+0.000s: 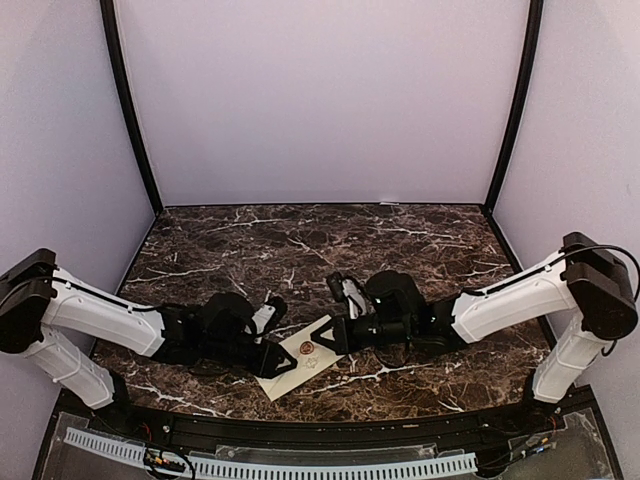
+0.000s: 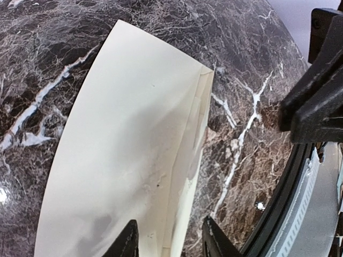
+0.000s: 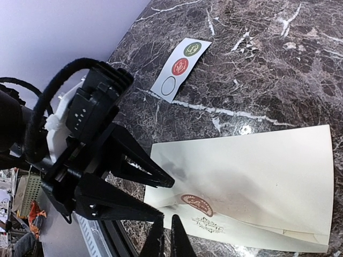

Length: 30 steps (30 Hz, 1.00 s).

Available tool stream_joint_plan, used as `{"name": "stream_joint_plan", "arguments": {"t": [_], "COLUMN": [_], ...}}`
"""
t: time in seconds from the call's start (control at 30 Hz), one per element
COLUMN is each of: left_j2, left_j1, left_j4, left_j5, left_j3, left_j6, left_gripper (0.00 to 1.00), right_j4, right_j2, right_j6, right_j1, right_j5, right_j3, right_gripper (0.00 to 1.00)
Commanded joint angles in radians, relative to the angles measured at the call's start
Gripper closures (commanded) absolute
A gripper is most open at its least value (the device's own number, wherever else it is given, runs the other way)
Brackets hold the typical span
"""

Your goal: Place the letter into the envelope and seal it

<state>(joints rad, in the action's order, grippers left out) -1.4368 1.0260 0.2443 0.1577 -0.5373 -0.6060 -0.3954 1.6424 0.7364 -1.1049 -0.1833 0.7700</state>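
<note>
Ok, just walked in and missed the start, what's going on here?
Two robot arms are at a cream envelope lying on the marble table. It looks closed, with a red seal stuck on. The left pincer stands open at one end; the right pincer, shut, is beside the seal.

Dark marble-patterned table (image 1: pixel 420 240) enclosed by plain lavender walls (image 1: pixel 320 100), black corner posts (image 1: pixel 128 110)

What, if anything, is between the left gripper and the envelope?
Nothing visible. The left gripper has its jaws open right at the edge of the envelope. The right gripper, shut, is near the red seal on the flap, not in between. The sticker strip lies apart.
</note>
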Motion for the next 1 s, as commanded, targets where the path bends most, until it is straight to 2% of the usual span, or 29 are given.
{"name": "stream_joint_plan", "arguments": {"t": [0.0, 0.27, 0.47, 0.7, 0.97], "left_j2": [-0.041, -0.116, -0.155, -0.177, -0.179], "left_j1": [0.003, 0.005, 0.011, 0.021, 0.025], "left_j4": [-0.015, -0.068, -0.124, -0.176, -0.190], "left_j5": [-0.021, -0.057, -0.082, -0.130, -0.135], "left_j3": [-0.042, -0.091, -0.120, -0.140, -0.136], "left_j6": [0.025, 0.038, 0.039, 0.029, 0.019], "left_gripper": [0.62, 0.81, 0.89, 0.94, 0.95], "right_j4": [-0.038, -0.055, -0.069, -0.059, -0.043], "right_j2": [0.013, 0.075, 0.130, 0.189, 0.258], "right_j6": [0.020, 0.027, 0.032, 0.030, 0.027], "right_j1": [-0.016, -0.023, -0.024, -0.024, -0.010], "right_j5": [0.009, -0.001, -0.009, 0.001, 0.009], "right_j3": [-0.002, 0.023, 0.052, 0.098, 0.151], "right_gripper": [0.97, 1.00, 1.00, 1.00, 1.00]}}
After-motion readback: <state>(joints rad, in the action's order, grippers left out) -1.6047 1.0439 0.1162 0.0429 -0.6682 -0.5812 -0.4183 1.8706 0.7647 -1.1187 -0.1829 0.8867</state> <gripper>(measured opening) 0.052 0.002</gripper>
